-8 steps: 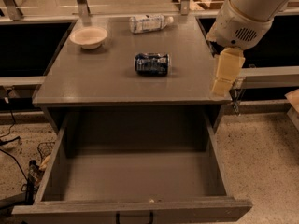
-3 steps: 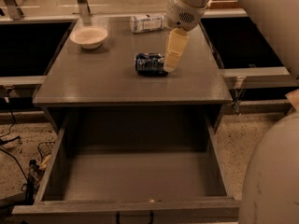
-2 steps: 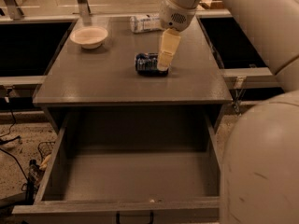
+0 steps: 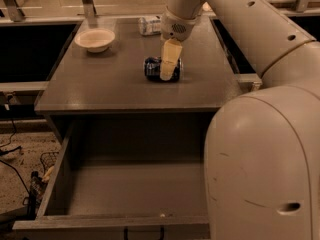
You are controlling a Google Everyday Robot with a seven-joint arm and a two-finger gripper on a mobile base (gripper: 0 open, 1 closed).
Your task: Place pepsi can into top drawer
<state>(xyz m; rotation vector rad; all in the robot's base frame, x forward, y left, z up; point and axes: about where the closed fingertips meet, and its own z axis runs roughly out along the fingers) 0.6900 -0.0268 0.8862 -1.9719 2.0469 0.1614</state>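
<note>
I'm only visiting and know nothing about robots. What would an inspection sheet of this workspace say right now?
Surface: grey cabinet top, flat, with things lying on it.
Job's things: pepsi can on its side mid-top; top drawer pulled open, nothing seen in its visible part.
Clutter: bowl back left; plastic bottle lying at the back.
Grippers: end effector down at the pepsi can, covering its right part.
Cables: dark cables on the floor, left.
Surroundings: robot's arm fills the right.

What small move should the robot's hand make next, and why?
Probably ease down and grip: the hand sits right at the small dark blue metal drink can, which lies on its side on the tabletop, while the wide grey top drawer stands open below.
</note>
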